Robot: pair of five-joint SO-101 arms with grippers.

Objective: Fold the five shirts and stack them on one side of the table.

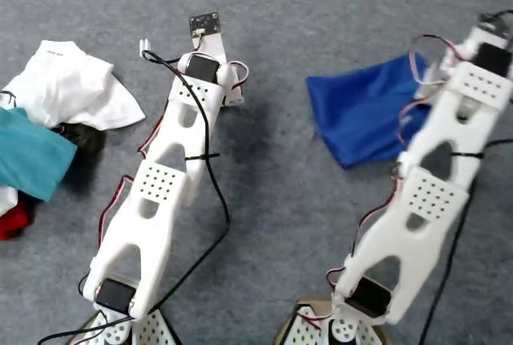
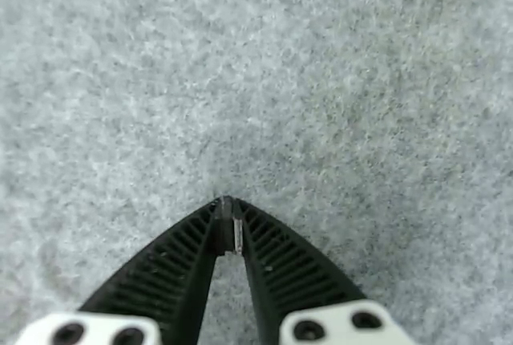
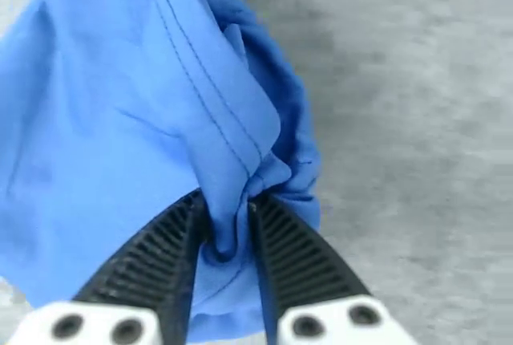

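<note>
The right jaws are closed tight on a bunched, seamed edge of the blue shirt, with a fold of cloth squeezed between the ribbed pads. Most of the shirt spreads beyond the jaw tips and off to one flank. In the high view it is a mostly smooth panel with its right end held up off the grey tabletop, running from the right jaws toward the left arm.

The left jaws are shut tip to tip on nothing, with only bare tabletop beneath and ahead of them. They sit well apart from the blue shirt, whose free edge faces them.

The white shirt, teal shirt and red shirt are heaped together on the far side of the left jaws from the blue one.

Flattening the blue shirt probably depends on that gap. The empty left jaws face the loose edge, so they would have to open and cross toward the right jaws to take it.
</note>
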